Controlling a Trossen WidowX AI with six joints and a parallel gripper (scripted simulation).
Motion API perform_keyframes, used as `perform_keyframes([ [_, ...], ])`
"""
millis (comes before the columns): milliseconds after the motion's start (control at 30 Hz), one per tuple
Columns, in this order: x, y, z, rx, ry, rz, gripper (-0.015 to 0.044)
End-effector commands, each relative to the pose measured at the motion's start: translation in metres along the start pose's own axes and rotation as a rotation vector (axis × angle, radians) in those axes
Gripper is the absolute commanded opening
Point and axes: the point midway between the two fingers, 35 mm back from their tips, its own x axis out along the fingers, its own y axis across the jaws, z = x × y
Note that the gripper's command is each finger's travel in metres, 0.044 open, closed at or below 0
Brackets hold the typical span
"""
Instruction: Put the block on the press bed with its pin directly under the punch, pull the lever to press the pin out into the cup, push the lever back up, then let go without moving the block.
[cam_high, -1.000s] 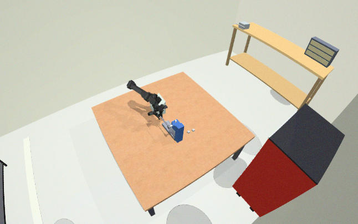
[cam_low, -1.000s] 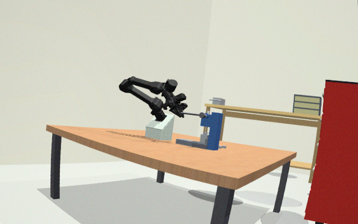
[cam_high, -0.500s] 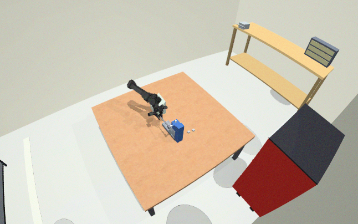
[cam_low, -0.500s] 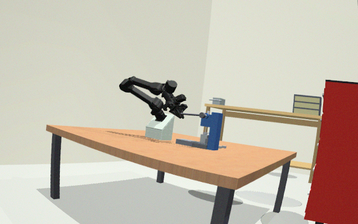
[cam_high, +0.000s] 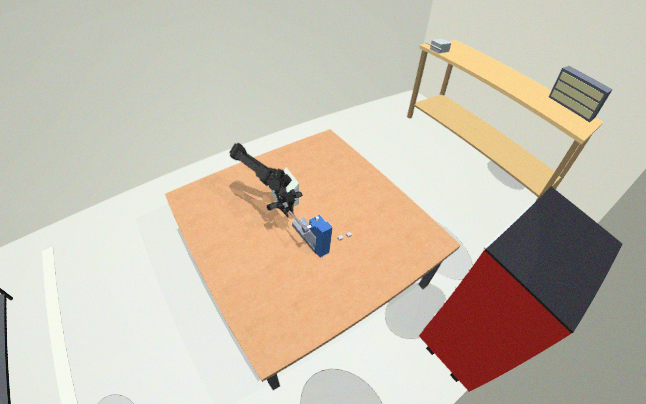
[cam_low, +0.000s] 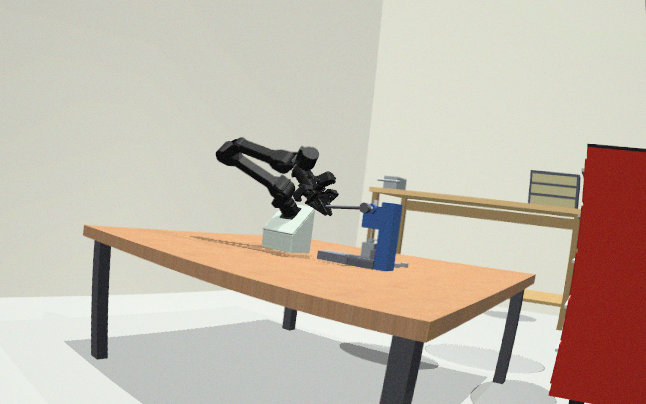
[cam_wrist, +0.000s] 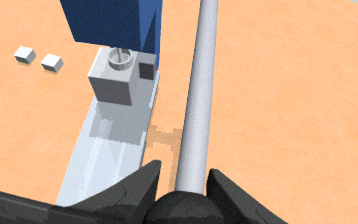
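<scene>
Wrist view: one gripper, one lever, one block

The gripper (cam_high: 290, 212) (cam_low: 328, 210) (cam_wrist: 185, 166) is open only a little, its two fingers closed on the lever (cam_high: 299, 218) (cam_low: 346, 206) (cam_wrist: 200, 90). Long axis of this lever is nearly level, pointing to the one blue press (cam_high: 323, 240) (cam_low: 388, 240) (cam_wrist: 107, 20). One grey block (cam_low: 368, 249) (cam_wrist: 111, 82) stands upright on the press bed (cam_high: 311, 241) (cam_low: 332, 256) (cam_wrist: 100, 160), below the head, its round opening facing up. Two small pale cubes (cam_high: 340, 238) (cam_low: 403, 265) (cam_wrist: 52, 63) lie near, on the wood-brown table (cam_high: 240, 280) (cam_low: 300, 280) (cam_wrist: 280, 100). Farther, in the other views, are one red cabinet (cam_high: 495, 310) (cam_low: 610, 270), one wooden bench (cam_high: 500, 75) (cam_low: 475, 201) and pale walls.

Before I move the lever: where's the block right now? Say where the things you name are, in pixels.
In the wrist view, the block (cam_wrist: 111, 90) sits upper left on the bed (cam_wrist: 102, 155), below the press's blue head (cam_wrist: 107, 22).
</scene>
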Motion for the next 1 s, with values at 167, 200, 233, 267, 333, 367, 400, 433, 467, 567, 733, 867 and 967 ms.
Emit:
perform_keyframes([
  [167, 0.0010, 0.0006, 0.0004, 0.000, -0.004, 0.005, 0.0000],
  [200, 0.0008, 0.0006, 0.0006, 0.000, -0.004, 0.005, 0.0000],
  [233, 0.0005, 0.0006, 0.0009, 0.000, -0.004, 0.005, 0.0000],
  [267, 0.0002, 0.0006, 0.0012, 0.000, -0.004, 0.005, 0.0000],
  [333, -0.0003, 0.0006, 0.0017, 0.000, -0.004, 0.005, 0.0000],
  [367, -0.0006, 0.0006, 0.0020, 0.000, -0.004, 0.005, 0.0000],
  [400, -0.0009, 0.0006, 0.0022, 0.000, -0.004, 0.005, 0.0000],
  [433, -0.0011, 0.0006, 0.0025, 0.000, -0.004, 0.005, 0.0000],
  [467, -0.0014, 0.0006, 0.0028, 0.000, -0.004, 0.005, 0.0000],
  [567, -0.0022, 0.0006, 0.0036, 0.000, -0.004, 0.005, 0.0000],
  [733, -0.0036, 0.0006, 0.0050, 0.000, -0.004, 0.005, 0.0000],
  [867, -0.0047, 0.0006, 0.0061, 0.000, -0.004, 0.005, 0.0000],
  [967, -0.0056, 0.0006, 0.0069, 0.000, -0.004, 0.005, 0.0000],
])
